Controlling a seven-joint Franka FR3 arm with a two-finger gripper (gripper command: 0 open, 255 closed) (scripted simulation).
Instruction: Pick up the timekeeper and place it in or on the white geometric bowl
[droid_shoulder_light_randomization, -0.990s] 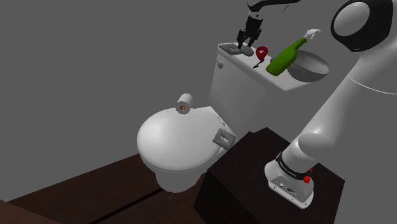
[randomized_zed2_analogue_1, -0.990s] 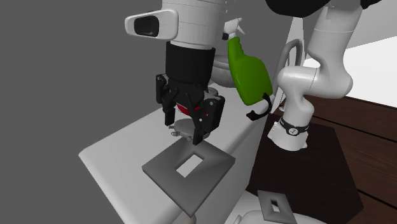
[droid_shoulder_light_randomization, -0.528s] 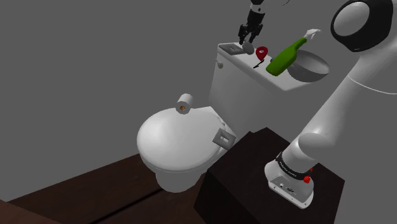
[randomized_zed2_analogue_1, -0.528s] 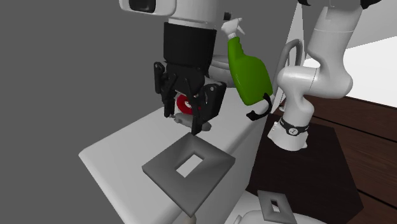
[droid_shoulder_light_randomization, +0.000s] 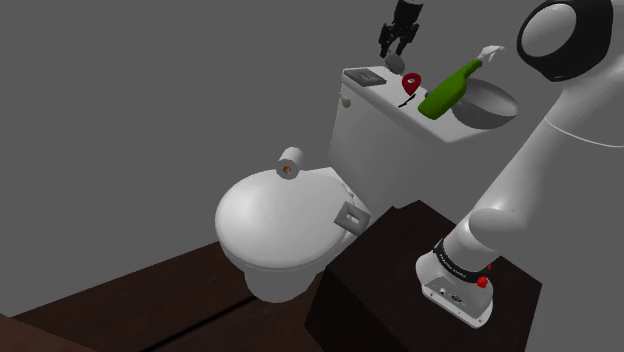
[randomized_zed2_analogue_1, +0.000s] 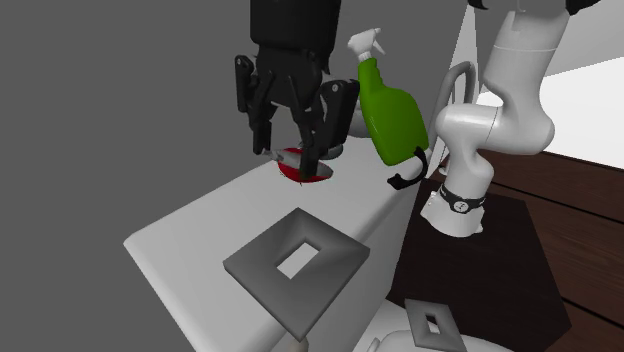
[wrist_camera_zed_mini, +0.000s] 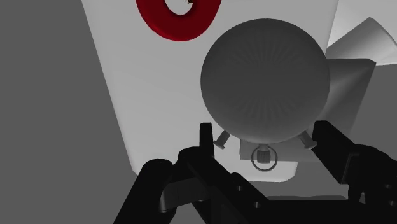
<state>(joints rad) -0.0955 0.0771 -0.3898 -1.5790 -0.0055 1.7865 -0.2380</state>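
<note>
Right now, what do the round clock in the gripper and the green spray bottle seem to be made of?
The clock is plain grey with a soft radial sheen, a bit like brushed metal, though the look leaves that open. The spray bottle is smooth, glossy green with a white trigger head, so it is probably plastic.

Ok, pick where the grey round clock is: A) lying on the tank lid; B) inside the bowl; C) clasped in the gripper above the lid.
C: the gripper clasps the grey round clock between its fingers, clear above the white tank lid.
</note>
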